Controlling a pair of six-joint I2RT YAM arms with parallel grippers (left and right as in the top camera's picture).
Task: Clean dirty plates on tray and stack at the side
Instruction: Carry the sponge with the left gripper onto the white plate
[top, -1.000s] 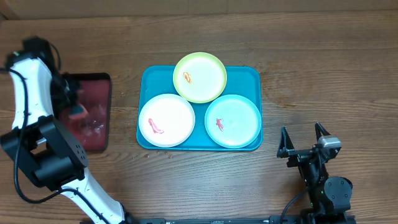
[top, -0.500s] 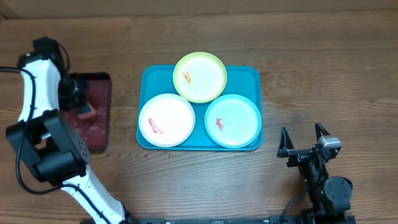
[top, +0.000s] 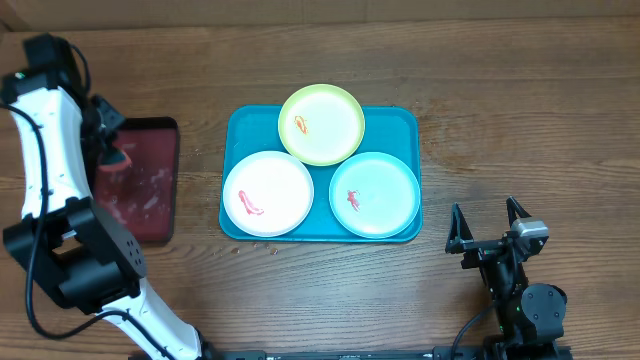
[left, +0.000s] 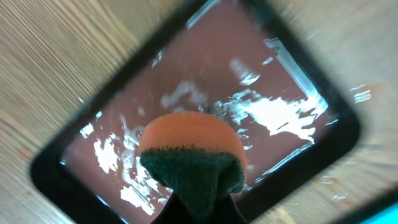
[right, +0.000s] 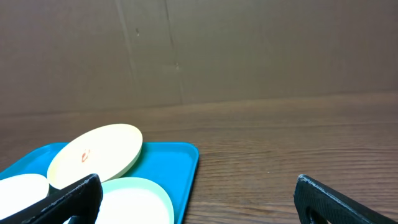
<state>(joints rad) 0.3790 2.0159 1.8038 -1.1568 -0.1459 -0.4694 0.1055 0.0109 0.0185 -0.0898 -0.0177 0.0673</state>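
Clamped on the sponge (left: 193, 155), the left claw (top: 112, 152) has risen from the red tray (left: 267, 93) below it, ready for the plates (top: 268, 193).

On the left arm (top: 45, 150): long white shells, smooth and rounded, joined by bulky black housings. Thin black cable (top: 27, 300) looping beside the lower joint. Left fingers (left: 233, 214) dark, visible only as a blurred wedge.

On the right arm (top: 515, 290): black all over, with a round joint housing low down and a small light-grey block on top. Right fingers (top: 458, 232) black, thin and pointed from overhead. From the wrist camera broad, matte, with slanted edges. More black cables (top: 470, 335) curving out near the base.
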